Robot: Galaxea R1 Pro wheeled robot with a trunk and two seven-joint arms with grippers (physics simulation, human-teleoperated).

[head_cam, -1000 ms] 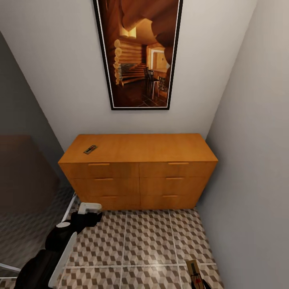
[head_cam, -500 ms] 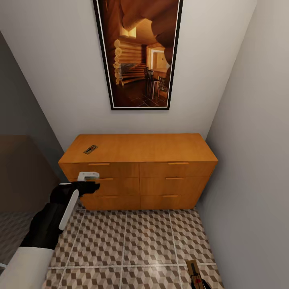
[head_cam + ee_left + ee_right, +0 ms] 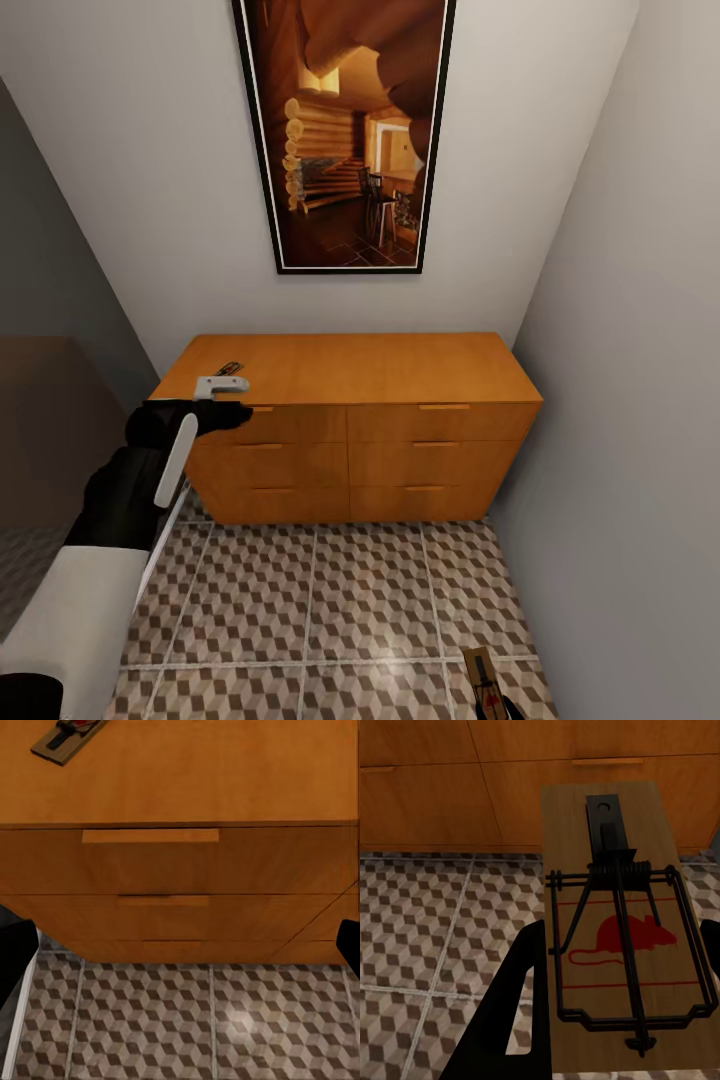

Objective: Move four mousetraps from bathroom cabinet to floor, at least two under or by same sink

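Observation:
The orange-brown cabinet (image 3: 345,420) stands against the back wall. One mousetrap (image 3: 229,368) lies on its top near the left end, also in the left wrist view as mousetrap (image 3: 67,735). My left gripper (image 3: 232,396) hangs open at the cabinet's top front edge, just short of that trap, fingers (image 3: 16,952) spread wide. My right gripper (image 3: 619,945) is shut on a second mousetrap (image 3: 615,937), held low over the bathroom floor (image 3: 350,600) at the lower right as mousetrap (image 3: 483,675). The bathroom sink is out of view.
A tall framed picture (image 3: 345,130) hangs above the cabinet. A grey wall (image 3: 640,400) runs close along the right side. A dark brown panel (image 3: 50,430) stands at the left. Cube-patterned tiles (image 3: 187,1020) lie in front of the drawers.
My left arm has risen from just above the floor to the cabinet's top front edge near the trap. The right gripper and its trap have stayed put.

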